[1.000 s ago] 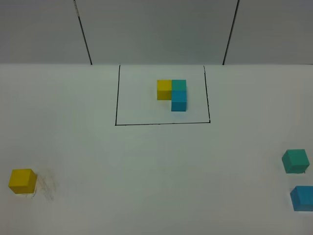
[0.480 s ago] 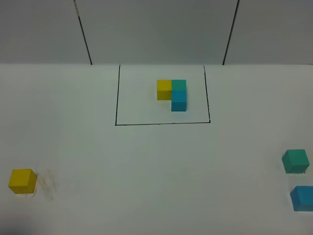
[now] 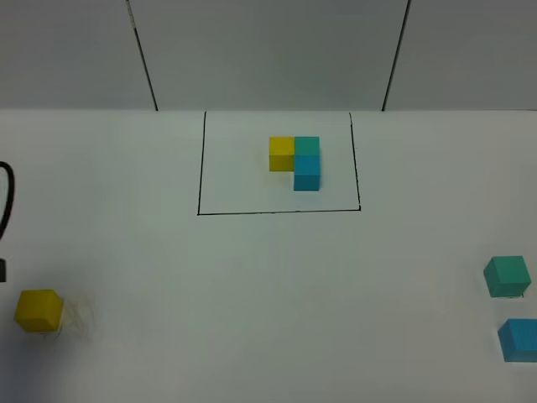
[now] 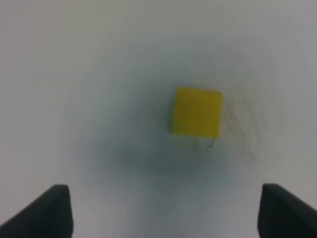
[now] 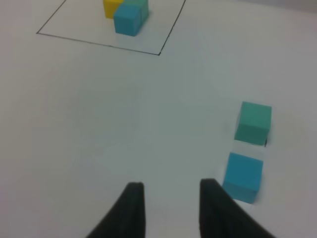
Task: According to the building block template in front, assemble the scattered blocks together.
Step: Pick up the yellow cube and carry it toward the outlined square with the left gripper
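Observation:
The template (image 3: 295, 162) is an L of joined yellow, teal-green and sky-blue cubes inside a black drawn rectangle at the table's far middle; it also shows in the right wrist view (image 5: 126, 12). The loose yellow cube (image 3: 39, 311) sits near the front left. My left gripper (image 4: 166, 213) is wide open and hovers above this yellow cube (image 4: 197, 112), which lies ahead of the fingertips. The loose teal-green cube (image 3: 507, 276) and sky-blue cube (image 3: 520, 338) sit at the front right, close together. My right gripper (image 5: 171, 208) is open and empty, beside the sky-blue cube (image 5: 242, 177) and teal-green cube (image 5: 253, 123).
A black cable and part of the left arm (image 3: 5, 210) show at the left edge of the exterior view. Faint pencil scuffs (image 3: 80, 317) mark the white table next to the yellow cube. A grey panelled wall (image 3: 268, 50) stands behind the table.
A black part of the left arm has come into the exterior view at the left edge, above the yellow cube. No cube has moved.

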